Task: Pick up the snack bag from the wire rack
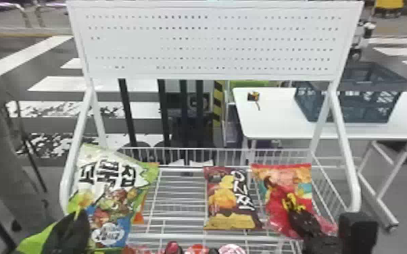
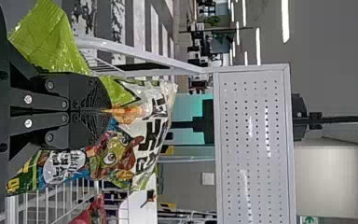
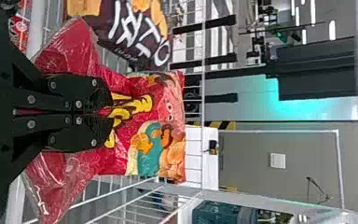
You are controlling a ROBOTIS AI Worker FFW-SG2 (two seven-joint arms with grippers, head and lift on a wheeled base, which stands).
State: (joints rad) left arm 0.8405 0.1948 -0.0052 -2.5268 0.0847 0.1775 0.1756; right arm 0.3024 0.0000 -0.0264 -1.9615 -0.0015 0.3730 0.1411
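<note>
Nearest you in the head view, your left gripper (image 1: 79,216) is closed beside the green snack bag (image 1: 111,189) at the left of the wire rack (image 1: 179,237); your right gripper (image 1: 295,214) holds the red snack bag (image 1: 280,189) at the right, beside the brown packet (image 1: 230,202).

In the left wrist view, your fingers are pinched nearly together beside the green bag. Open them and grip the bag, then lift straight up.

In the right wrist view, the other pair closes just as tightly; raise gently, minding the side wires.

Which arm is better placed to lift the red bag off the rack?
Right, I'd say: the right gripper is shut on the red bag, while the left gripper is closed beside the green bag.
</note>
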